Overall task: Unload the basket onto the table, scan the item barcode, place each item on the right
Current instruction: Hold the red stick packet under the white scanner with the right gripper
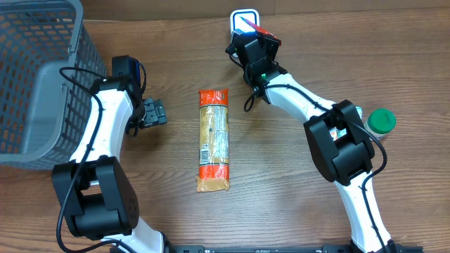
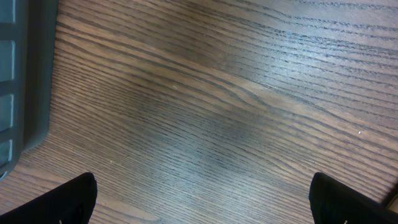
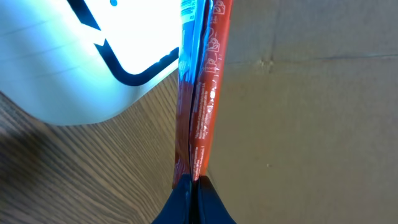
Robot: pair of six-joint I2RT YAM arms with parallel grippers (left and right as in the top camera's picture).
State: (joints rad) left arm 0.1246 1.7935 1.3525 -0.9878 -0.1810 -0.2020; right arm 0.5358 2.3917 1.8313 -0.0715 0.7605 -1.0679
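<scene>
My right gripper (image 1: 254, 43) is shut on a thin red packet (image 1: 264, 31) at the table's far edge. The packet hangs right beside a white scanner (image 1: 243, 15) with a lit face. In the right wrist view the red packet (image 3: 202, 93) runs edge-on up from the closed fingertips of that gripper (image 3: 194, 182), with the bright scanner (image 3: 93, 62) just to its left. A barcode is visible. My left gripper (image 1: 156, 112) is open over bare wood, and in its wrist view the gripper (image 2: 202, 190) has nothing between the wide-set fingers.
A long orange snack pack (image 1: 214, 140) lies lengthwise mid-table. A grey mesh basket (image 1: 35, 84) stands at the far left, and its wall (image 2: 18, 93) shows beside the left gripper. A green-capped object (image 1: 382, 121) sits at the right.
</scene>
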